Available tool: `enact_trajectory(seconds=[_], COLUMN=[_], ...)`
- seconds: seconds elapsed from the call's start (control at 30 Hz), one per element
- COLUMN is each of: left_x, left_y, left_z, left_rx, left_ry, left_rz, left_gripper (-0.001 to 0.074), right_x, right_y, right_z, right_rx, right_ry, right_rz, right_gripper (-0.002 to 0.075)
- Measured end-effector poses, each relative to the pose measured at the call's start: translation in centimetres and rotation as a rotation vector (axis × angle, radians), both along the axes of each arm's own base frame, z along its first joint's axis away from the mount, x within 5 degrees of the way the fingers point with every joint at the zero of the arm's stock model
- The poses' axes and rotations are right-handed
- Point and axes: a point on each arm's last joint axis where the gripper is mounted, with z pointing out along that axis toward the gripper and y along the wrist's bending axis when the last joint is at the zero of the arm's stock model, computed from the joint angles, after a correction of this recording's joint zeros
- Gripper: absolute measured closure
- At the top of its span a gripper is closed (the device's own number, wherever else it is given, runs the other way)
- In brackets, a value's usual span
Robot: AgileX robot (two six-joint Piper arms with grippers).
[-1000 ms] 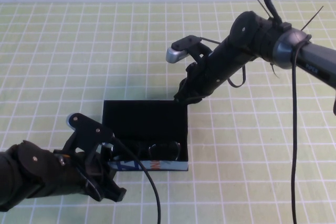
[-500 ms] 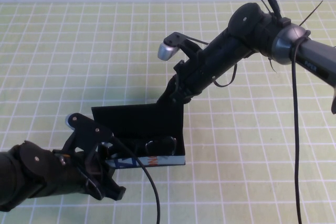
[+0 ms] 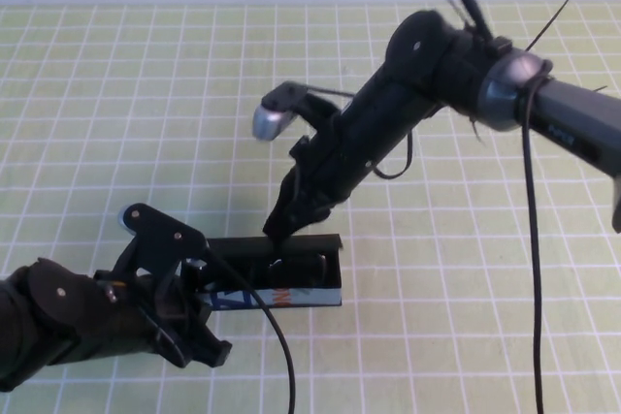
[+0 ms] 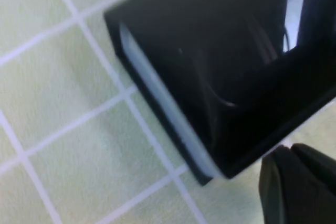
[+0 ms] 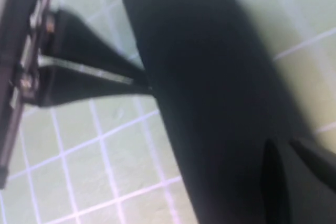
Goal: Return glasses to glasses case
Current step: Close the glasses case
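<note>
The glasses case (image 3: pixel 291 296) lies on the cloth at front centre, its pale blue printed edge facing me. Its black lid (image 3: pixel 291 240) is only partly closed, still raised over the box. The black glasses (image 3: pixel 299 267) show dimly inside, in the gap under the lid. My right gripper (image 3: pixel 279 228) is shut and rests its tips on the lid's top; in the right wrist view it (image 5: pixel 294 179) lies against the lid (image 5: pixel 210 77). My left gripper (image 3: pixel 212 348) is shut and empty, just left of and in front of the case; the left wrist view shows it (image 4: pixel 296 182) beside the case's corner (image 4: pixel 210 166).
A green-checked cloth (image 3: pixel 116 123) covers the table. The right arm (image 3: pixel 437 75) reaches in from the right and crosses above the table's middle. The left arm's cable (image 3: pixel 277 356) hangs in front of the case.
My right gripper has moved up and to the left, and the lid has swung from standing open to partly closed over the box. The left arm has hardly moved.
</note>
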Motion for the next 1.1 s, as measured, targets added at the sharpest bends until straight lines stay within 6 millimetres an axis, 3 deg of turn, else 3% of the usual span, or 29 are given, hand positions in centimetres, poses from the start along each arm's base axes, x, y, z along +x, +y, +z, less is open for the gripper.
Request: enact_trajectory(seconds=[0.2,0.4,0.6,0.83,0.93,1.1], left_x=[-1.3,-3.6,-4.8,-6.3,-7.5,-9.9], left_y=[-0.8,-1.5,-1.2,1.0,2.5,5.9], left_z=[2.3,5.2,9.1,15.6,18.1,19.5], left_rx=[-0.031,-0.061,-0.069,0.037,0.086,0.219], left_ry=[-0.006,0.084,0.141,0.022,-0.038,-0.046], left_rz=[-0.203,-0.476,-0.484,-0.441,-0.365,-0.180], left_gripper=[0.0738,0.0738,0.0738,0.0738,0.0738,0.0738], right_x=[-2.1,-2.3,-2.2,-2.2,-1.8,-2.1], right_y=[1.7,1.8,1.6,1.4,0.9,-0.4], right_z=[-1.3,-1.4,-1.7,-1.2,0.9,9.0], right_rx=[-0.060,-0.069,-0.106,-0.112,-0.104,-0.053], right_ry=[0.013,0.013,0.013,-0.006,-0.057,-0.199], right_rz=[0.074,0.078,0.066,0.068,0.047,-0.067], right_gripper=[0.0743,0.0743,0.0743,0.0743,0.0743,0.0743])
